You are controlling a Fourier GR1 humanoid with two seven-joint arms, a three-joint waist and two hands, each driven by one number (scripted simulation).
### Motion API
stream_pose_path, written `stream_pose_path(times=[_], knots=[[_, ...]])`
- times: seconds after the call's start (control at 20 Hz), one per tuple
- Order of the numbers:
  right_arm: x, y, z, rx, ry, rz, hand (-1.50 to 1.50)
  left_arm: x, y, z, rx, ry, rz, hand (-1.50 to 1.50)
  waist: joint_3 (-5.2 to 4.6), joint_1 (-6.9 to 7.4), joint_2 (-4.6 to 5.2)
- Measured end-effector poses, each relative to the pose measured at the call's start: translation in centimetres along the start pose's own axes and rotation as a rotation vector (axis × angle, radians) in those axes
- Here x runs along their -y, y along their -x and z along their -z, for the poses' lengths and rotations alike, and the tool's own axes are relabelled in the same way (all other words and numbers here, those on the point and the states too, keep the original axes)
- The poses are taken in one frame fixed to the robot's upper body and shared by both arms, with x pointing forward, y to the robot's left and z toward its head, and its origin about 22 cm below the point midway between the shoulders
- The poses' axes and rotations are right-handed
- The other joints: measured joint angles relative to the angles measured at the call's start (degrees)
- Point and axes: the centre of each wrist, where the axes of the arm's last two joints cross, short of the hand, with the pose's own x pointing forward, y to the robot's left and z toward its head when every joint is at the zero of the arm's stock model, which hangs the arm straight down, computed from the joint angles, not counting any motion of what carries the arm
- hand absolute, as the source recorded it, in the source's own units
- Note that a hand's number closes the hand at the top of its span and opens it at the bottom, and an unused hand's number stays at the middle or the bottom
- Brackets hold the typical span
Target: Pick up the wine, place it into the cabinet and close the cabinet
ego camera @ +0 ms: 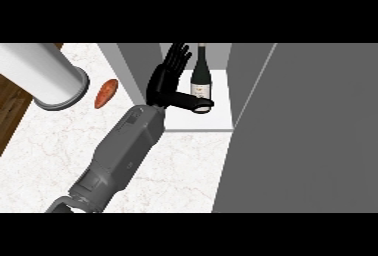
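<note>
A dark wine bottle point(201, 75) with a white label stands upright inside the open cabinet point(198, 123), on its white shelf floor. My left hand point(166, 80) is just left of the bottle, fingers straight and pointing into the cabinet. Its thumb sticks out to the right and reaches the bottle's base; the fingers are not curled round the bottle. The grey cabinet door point(310, 130) stands open at the right and fills that side of the view. My right hand shows nowhere.
A large white cylinder with a grey rim point(48, 75) stands at the back left of the marble counter point(177, 165). An orange-brown sweet potato point(106, 93) lies beside it. The counter's left edge drops to a wooden floor point(11, 107).
</note>
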Motion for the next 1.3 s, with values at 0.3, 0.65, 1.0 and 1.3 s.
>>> stream_pose_path(times=[0.3, 0.65, 1.0, 1.3], knots=[[0.1, 0.0, 0.0, -0.004, 0.019, -0.004, -1.5, -0.1, 1.6, -3.8, -0.03, 0.0, -0.038, -1.5, 0.01, 0.81, -0.14], [0.1, 0.1, -0.3, -0.004, 0.021, -0.009, -1.5, 0.4, 2.0, -8.8, -0.031, -0.012, -0.078, -1.5, 0.02, 0.93, -0.01], [0.5, 0.0, -0.4, -0.006, -0.009, -0.047, -1.5, -1.0, 0.5, -13.8, -0.034, -0.029, -0.127, -1.5, 0.01, 0.58, 0.36], [0.7, -0.1, 0.0, -0.002, -0.112, -0.075, -1.5, -3.6, -0.6, -17.7, -0.01, -0.045, -0.146, -1.5, -0.01, 0.52, 0.65]])
